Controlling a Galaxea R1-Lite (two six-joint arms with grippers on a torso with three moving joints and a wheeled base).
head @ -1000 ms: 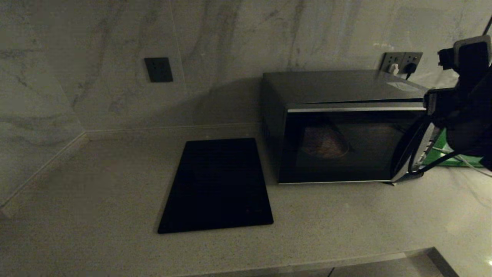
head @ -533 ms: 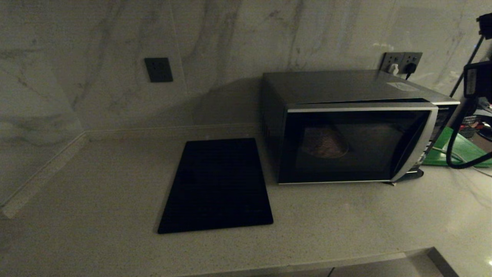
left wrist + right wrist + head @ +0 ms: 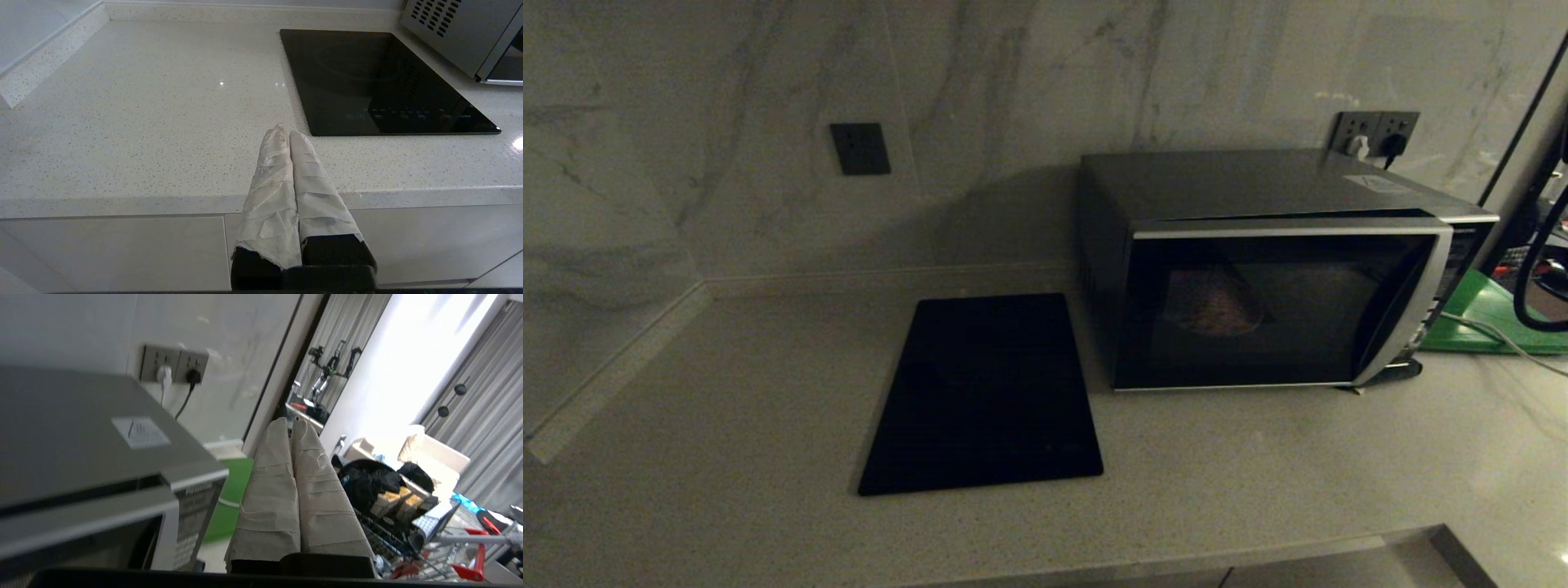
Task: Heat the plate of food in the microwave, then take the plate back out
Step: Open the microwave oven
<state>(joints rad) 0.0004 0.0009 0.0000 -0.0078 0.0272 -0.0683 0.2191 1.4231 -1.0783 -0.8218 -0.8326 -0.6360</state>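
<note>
The microwave (image 3: 1258, 188) stands at the back right of the counter. A thin dark gap runs along the top of its dark glass door (image 3: 1258, 310). Through the glass the plate of food (image 3: 1213, 304) shows dimly inside. My right gripper (image 3: 289, 421) is shut and empty, held up in the air to the right of the microwave (image 3: 61, 428), level with its top. It is out of the head view, where only its cable (image 3: 1531, 278) shows. My left gripper (image 3: 284, 130) is shut and empty, low over the counter's front edge.
A flat black panel (image 3: 984, 392) lies on the counter left of the microwave, also seen in the left wrist view (image 3: 380, 81). A green board (image 3: 1486, 314) lies right of the microwave. Wall sockets (image 3: 1376, 131) with plugs sit behind it.
My right arm has pulled away from the microwave's right front and moved up and right, out of the head view. The microwave door and plate look unchanged.
</note>
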